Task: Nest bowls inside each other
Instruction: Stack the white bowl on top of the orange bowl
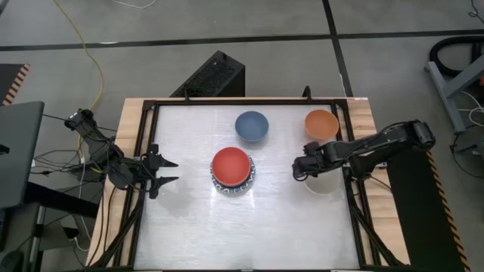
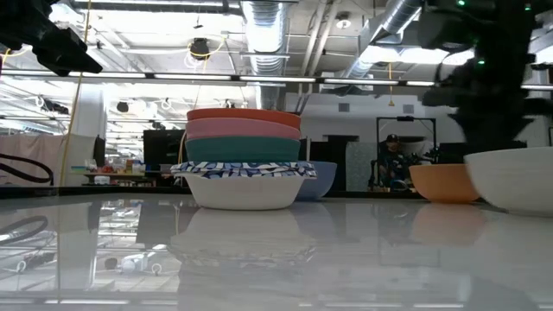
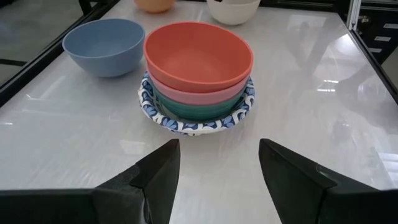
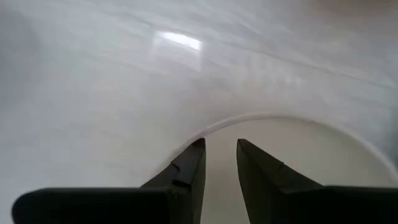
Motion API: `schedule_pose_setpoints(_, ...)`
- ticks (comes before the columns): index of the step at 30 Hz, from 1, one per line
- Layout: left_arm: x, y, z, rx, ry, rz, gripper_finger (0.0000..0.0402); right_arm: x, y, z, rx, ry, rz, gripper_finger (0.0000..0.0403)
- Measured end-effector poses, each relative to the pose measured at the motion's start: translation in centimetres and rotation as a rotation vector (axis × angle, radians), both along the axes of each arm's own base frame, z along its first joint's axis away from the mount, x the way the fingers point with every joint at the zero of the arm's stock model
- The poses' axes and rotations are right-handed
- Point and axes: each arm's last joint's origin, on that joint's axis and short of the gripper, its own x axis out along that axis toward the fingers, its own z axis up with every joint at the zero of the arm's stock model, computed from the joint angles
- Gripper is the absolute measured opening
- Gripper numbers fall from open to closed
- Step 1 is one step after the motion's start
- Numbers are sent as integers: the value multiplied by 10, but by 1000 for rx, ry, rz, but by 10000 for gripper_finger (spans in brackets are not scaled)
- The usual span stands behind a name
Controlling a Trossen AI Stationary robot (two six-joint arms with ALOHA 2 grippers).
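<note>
Dark and spread wide, the left end effector (image 1: 168, 172) waits at the frame's left edge of the bench (image 1: 197, 234). Centre frame, the stack (image 1: 232, 170) sits red-topped; blue bowl (image 1: 252, 125) and orange bowl (image 1: 321, 124) lie upper right. Right of centre, the right end effector (image 1: 301, 168) moves to pinch the cream bowl (image 1: 324, 183) by its rim. Next call: grip it, lift it and carry it over the stack.
</note>
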Motion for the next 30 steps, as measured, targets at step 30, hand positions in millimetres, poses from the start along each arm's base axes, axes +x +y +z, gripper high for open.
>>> schedule_pose_setpoints(30,0,0,0,-5,-1,2,208,-5,-27,33,-28,144,-22,113)
